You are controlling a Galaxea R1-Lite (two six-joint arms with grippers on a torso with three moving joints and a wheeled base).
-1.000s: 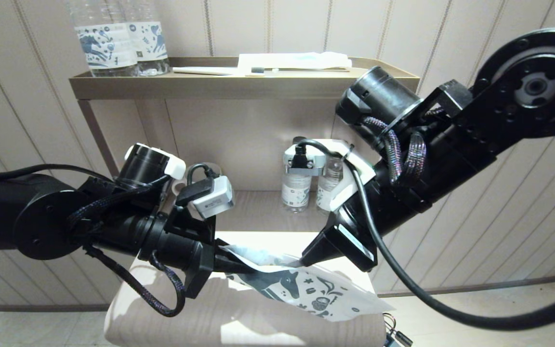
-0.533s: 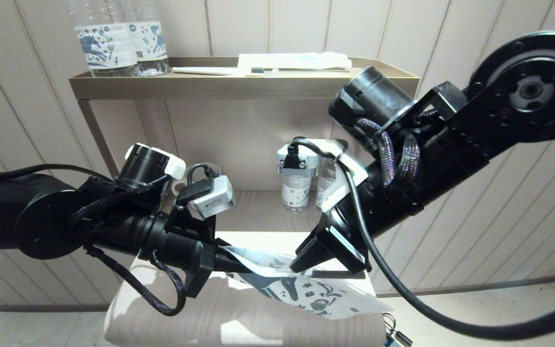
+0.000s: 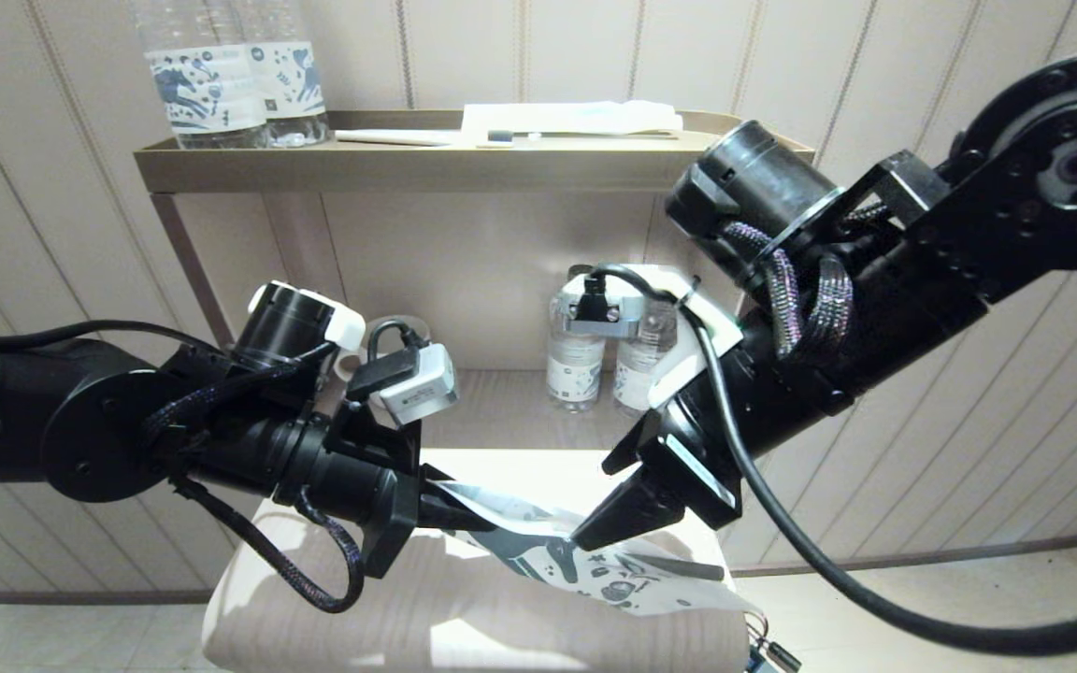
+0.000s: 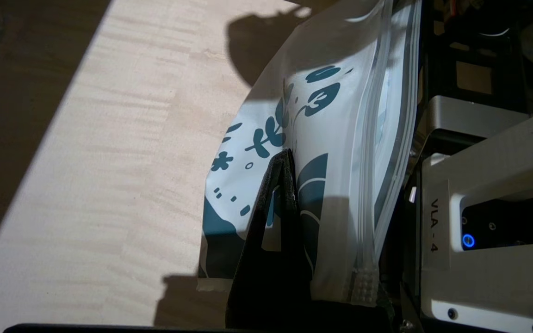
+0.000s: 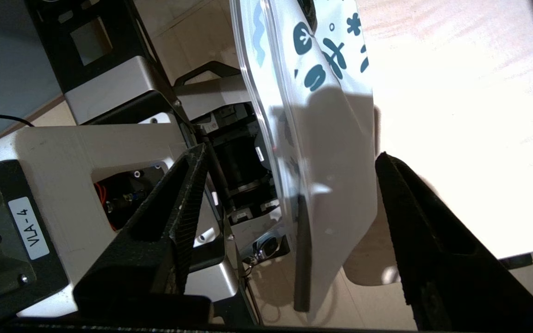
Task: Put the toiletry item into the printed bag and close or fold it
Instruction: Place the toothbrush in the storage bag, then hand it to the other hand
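Observation:
My left gripper (image 3: 450,509) (image 4: 285,159) is shut on one end of the printed bag (image 3: 613,572) (image 4: 340,120), a white pouch with dark blue motifs. It holds the bag slanting over the pale table (image 3: 333,617). My right gripper (image 3: 595,503) (image 5: 292,152) stands open just above the bag's middle. The bag's (image 5: 336,152) free end hangs between its spread fingers (image 5: 188,199) without touching them. A slim dark bar (image 5: 301,249) shows along the bag's edge. I cannot tell whether it is the toothbrush. No pale toothbrush shows outside the bag near the grippers.
The top shelf (image 3: 464,168) carries two large water bottles (image 3: 221,84), a white toothbrush (image 3: 394,137) and a flat white packet (image 3: 567,118). Two small bottles (image 3: 576,366) stand on the lower shelf behind the right gripper. The robot's own base (image 5: 109,92) lies below the table edge.
My right gripper swung left, then came back and dropped lower over the bag. The bag's free end has sunk flatter toward the table. The left gripper keeps its hold.

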